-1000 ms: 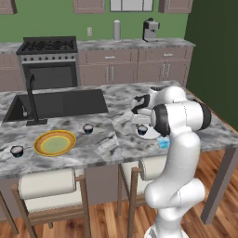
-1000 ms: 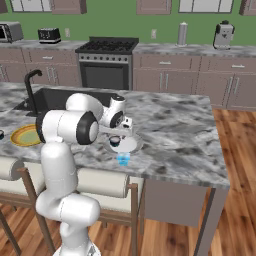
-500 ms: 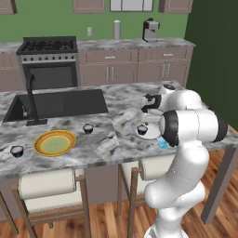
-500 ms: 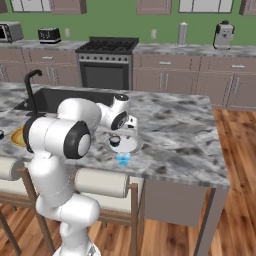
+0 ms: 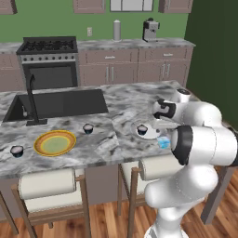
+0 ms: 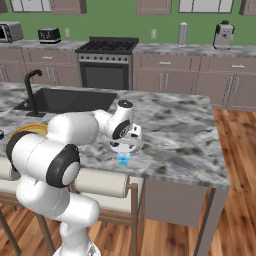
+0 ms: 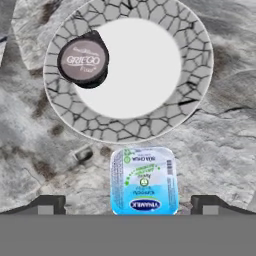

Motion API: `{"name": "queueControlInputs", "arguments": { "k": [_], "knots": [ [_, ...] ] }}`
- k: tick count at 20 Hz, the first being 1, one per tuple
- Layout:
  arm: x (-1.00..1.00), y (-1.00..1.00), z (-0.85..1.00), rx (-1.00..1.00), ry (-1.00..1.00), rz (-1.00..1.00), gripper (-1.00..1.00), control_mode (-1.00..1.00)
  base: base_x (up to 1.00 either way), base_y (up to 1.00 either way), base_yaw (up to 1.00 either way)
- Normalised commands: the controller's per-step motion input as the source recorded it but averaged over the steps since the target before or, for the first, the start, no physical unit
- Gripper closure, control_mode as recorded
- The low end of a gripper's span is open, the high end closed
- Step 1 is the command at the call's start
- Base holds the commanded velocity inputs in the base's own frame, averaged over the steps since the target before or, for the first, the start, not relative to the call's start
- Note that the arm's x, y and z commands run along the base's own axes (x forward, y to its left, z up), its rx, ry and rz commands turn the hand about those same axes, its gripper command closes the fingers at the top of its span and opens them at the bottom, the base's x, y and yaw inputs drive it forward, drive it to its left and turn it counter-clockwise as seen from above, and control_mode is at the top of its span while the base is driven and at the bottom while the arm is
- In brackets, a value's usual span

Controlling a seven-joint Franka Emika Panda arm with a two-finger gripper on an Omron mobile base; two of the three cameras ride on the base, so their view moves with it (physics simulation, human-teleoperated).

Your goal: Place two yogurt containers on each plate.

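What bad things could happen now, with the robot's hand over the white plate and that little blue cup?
1. The open gripper hangs right over the light-blue cup, so it might tip that yogurt over.
2. The white plate holds just one yogurt container, sitting on the rim, where a bump could knock it off.
3. Two yogurts lie far off beside the yellow plate, so a wide swing there could sweep one off the nearby counter edge.

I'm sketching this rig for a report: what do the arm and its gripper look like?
The arm is glossy white, built of thick rounded segments with dark bands at the joints. The gripper ends in two small dark, blocky finger tips. No cables or markings can be made out.
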Motion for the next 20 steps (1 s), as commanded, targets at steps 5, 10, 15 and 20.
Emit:
{"name": "queueControlInputs", "arguments": {
  "k": [5, 10, 15, 20],
  "knots": [
    [-0.39, -0.02, 0.00, 0.01, 0.01, 0.00, -1.00, -1.00, 0.00, 0.00, 0.00],
    [-0.41, 0.00, -0.05, 0.00, 0.00, 0.00, -1.00, -1.00, 0.00, 0.00, 0.00],
    [-0.05, 0.00, -0.15, 0.00, -0.03, 0.00, -1.00, -1.00, 0.00, 0.00, 0.00],
    [0.25, 0.00, -0.02, 0.00, 0.00, 0.00, -1.00, -1.00, 0.00, 0.00, 0.00]
  ]
}}
